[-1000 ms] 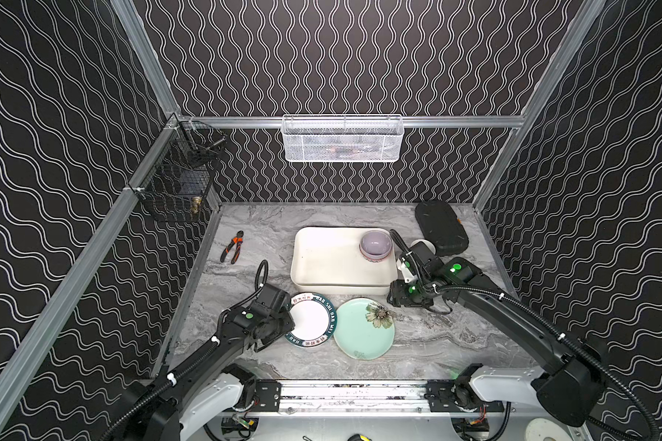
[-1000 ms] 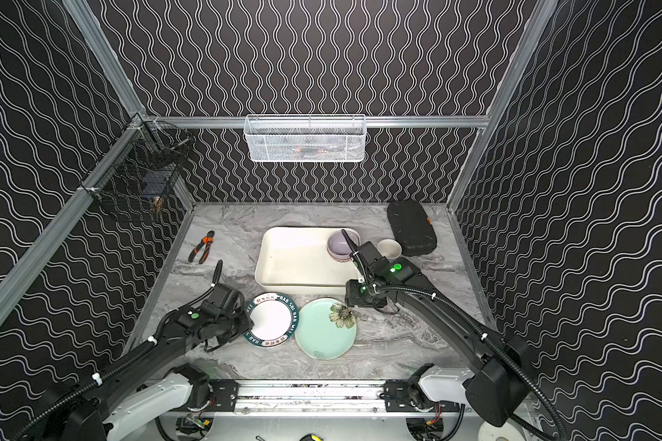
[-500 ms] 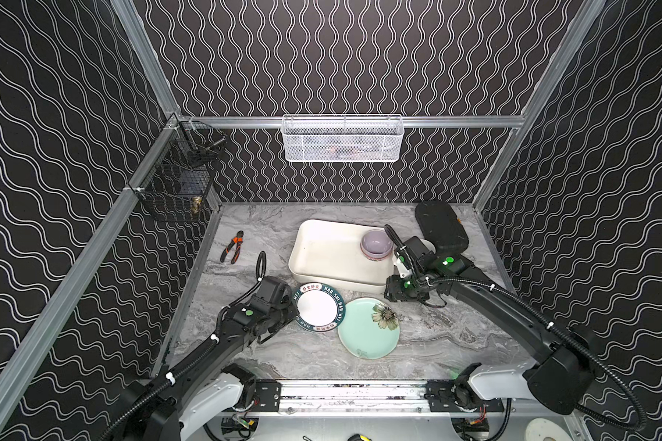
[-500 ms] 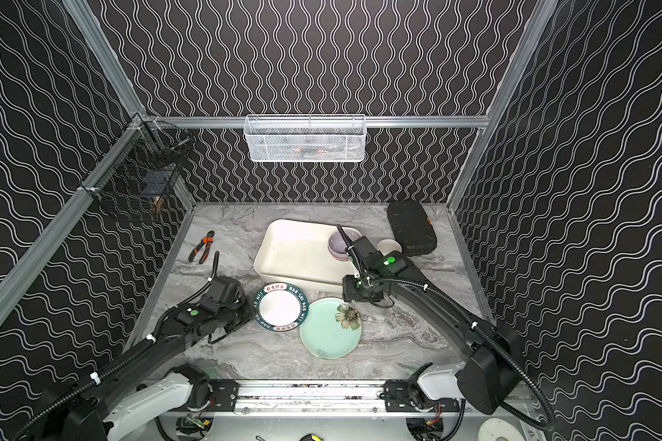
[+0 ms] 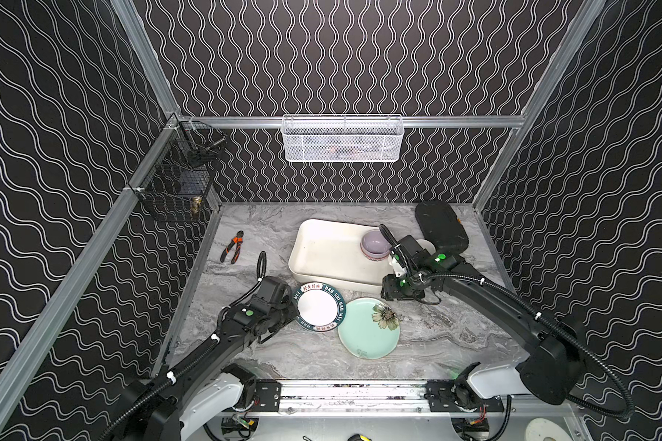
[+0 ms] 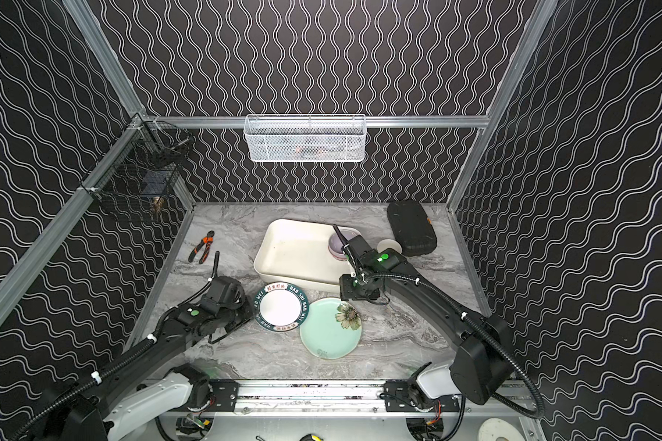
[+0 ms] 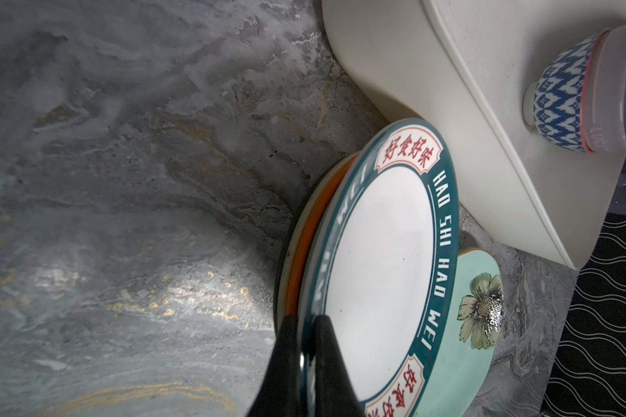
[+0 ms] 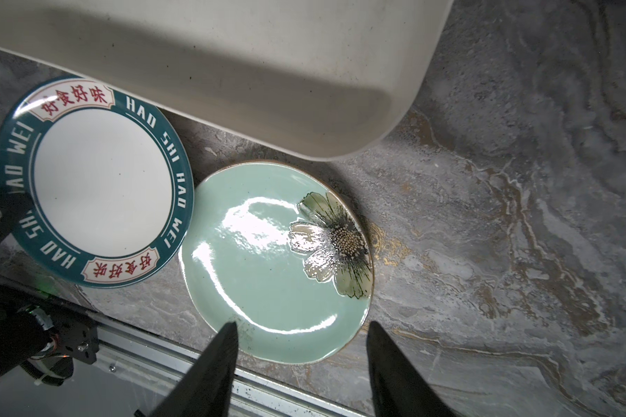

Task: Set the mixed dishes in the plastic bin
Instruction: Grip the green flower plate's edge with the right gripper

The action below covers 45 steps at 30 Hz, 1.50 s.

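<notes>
My left gripper (image 7: 306, 321) (image 5: 289, 305) is shut on the rim of the white plate with the green lettered rim (image 5: 318, 307) (image 7: 380, 267) (image 8: 98, 180). Orange and cream plate edges (image 7: 304, 231) show under it. The mint flower plate (image 5: 368, 328) (image 8: 275, 260) lies beside it, its edge tucked under the lettered plate. My right gripper (image 8: 302, 325) (image 5: 394, 296) hangs open over the mint plate's near edge, by the plastic bin's corner. The plastic bin (image 5: 322, 252) (image 6: 291, 248) holds a lavender bowl (image 5: 375, 244) nested in a blue-patterned bowl (image 7: 561, 104).
A pale cup (image 5: 425, 246) stands right of the bin, behind my right arm. A black hard case (image 5: 440, 227) lies at the back right and pliers (image 5: 232, 248) at the left. A white mesh basket (image 5: 341, 139) and a black wire basket (image 5: 176, 183) hang on the walls.
My left gripper has shut on the lettered plate's rim and carried it toward the bin. The bin has turned askew. The mint plate slid slightly right. My right arm drew closer to the bin.
</notes>
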{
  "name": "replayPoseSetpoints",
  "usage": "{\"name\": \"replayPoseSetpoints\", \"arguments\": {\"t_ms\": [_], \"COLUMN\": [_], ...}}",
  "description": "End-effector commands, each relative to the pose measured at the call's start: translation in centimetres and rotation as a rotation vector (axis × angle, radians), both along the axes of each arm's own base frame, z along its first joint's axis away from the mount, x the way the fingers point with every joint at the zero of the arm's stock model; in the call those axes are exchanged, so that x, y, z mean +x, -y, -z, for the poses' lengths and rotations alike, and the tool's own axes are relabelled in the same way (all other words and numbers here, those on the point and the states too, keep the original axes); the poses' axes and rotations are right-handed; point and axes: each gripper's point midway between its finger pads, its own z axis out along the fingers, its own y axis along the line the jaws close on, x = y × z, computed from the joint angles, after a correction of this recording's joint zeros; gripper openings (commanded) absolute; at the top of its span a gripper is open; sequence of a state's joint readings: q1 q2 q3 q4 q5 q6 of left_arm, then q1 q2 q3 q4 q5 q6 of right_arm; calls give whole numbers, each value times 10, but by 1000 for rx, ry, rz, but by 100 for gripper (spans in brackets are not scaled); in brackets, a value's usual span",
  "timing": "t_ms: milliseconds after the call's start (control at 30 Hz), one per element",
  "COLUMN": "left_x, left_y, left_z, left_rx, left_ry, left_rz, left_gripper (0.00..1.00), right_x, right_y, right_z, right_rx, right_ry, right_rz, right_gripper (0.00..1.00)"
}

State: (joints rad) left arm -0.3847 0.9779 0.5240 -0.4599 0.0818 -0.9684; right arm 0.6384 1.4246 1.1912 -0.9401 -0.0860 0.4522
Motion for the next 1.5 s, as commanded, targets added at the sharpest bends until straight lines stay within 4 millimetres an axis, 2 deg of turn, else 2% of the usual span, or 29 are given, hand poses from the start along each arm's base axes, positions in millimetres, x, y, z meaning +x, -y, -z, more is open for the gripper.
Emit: {"name": "replayPoseSetpoints", "arguments": {"t_ms": [0,233,267,400,467,633,767,867,967,1067,1300,1467], "left_x": [-33,-36,-37,-35,-33,-22,-14,-3,9,19,38,49], "left_y": [-22,-25,-25,-26,-26,-23,-20,-12,5,31,92,118], "left_z": [25,26,28,26,22,6,-10,-29,-47,-61,-67,-65], "left_rx": [119,138,140,148,155,176,187,178,173,178,173,181], "left_ry": [-139,-160,-166,-170,-164,-150,-140,-110,-83,-50,-17,-4], "left_rz": [6,6,6,7,11,41,65,93,141,222,370,430], "left_gripper": [3,25,27,30,36,45,47,48,51,55,66,68], "right_x": [-3,-27,-35,-49,-52,-60,-68,-75,-81,-88,-102,-104], "right_y": [0,16,19,22,22,20,20,21,22,22,27,37], "right_z": [7,45,56,72,77,89,100,110,121,132,157,171], "right_rx": [-1,-24,-27,5,24,100,168,219,259,290,339,340], "right_ry": [-13,-92,-118,-156,-164,-191,-219,-241,-258,-282,-333,-358], "right_rz": [-8,26,33,56,59,81,116,150,180,206,261,310], "right_gripper": [59,59,59,59,59,58,57,56,56,55,54,50]}}
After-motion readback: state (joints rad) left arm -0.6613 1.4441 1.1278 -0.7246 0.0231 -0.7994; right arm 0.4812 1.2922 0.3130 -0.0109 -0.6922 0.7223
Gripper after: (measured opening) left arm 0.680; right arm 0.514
